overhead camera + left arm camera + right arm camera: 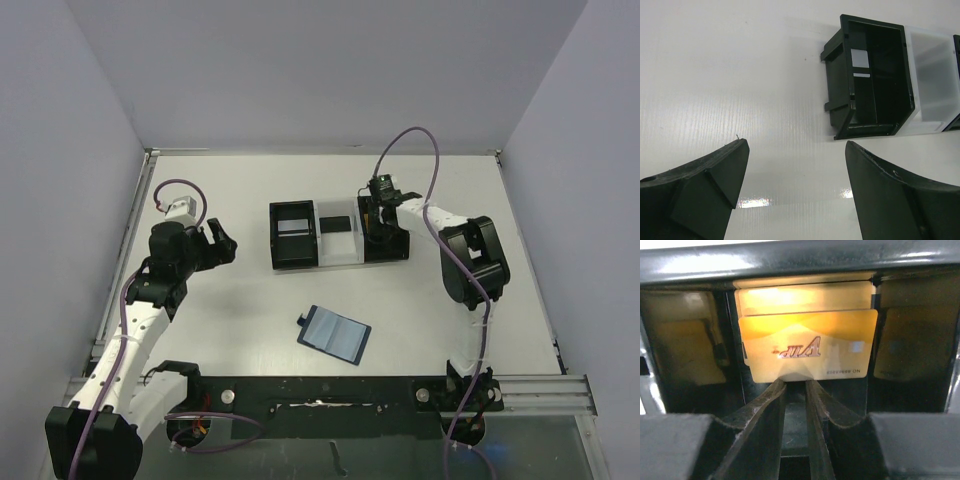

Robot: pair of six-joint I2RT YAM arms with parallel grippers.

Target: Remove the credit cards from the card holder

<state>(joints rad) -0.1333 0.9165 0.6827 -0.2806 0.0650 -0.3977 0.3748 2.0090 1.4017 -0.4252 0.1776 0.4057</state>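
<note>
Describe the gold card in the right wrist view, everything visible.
The gold card is thin, glossy, plastic-looking, printed VIP and a small number line, both upside down in this view. It lies face-on inside the black box, overlapping a paler card behind it. The right gripper, fingertips nearly together, reaches its lower edge.

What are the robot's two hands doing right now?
Left gripper: open, holding nothing.
Right gripper: nearly shut, tips at the edge of the gold VIP card; whether it grips the card cannot be told.
</note>
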